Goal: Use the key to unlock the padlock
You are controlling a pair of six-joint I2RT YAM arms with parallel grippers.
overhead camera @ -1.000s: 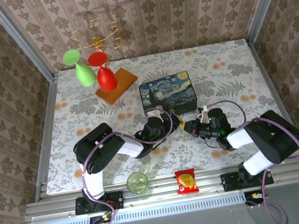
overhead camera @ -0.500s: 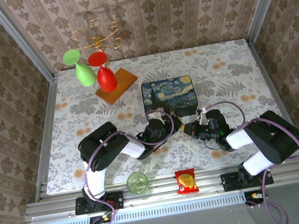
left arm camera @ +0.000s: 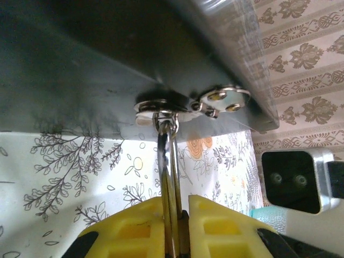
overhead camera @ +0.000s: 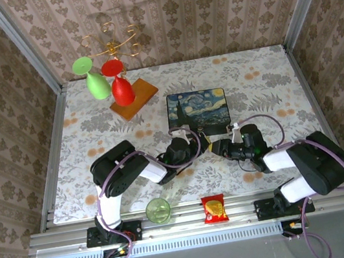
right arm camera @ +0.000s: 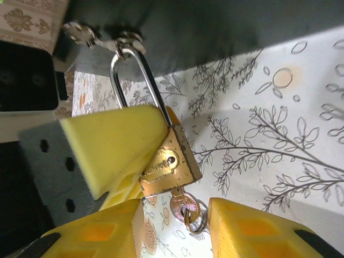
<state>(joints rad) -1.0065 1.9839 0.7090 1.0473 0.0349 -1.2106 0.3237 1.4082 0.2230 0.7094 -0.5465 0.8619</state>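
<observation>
The padlock (right arm camera: 169,164) is hooked by its shackle through the hasp (right arm camera: 126,42) on the near wall of the box (overhead camera: 196,109); the left gripper (left arm camera: 174,212) is clamped on it, its fingers pressed together about the shackle where it meets the brass body; the key (right arm camera: 181,206) sits in the keyhole; the right gripper (right arm camera: 175,212) stands apart, with a finger on each side of the key.

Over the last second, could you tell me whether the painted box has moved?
Yes. The painted box has slid slightly right, away from the orange board, and turned a little clockwise.
</observation>
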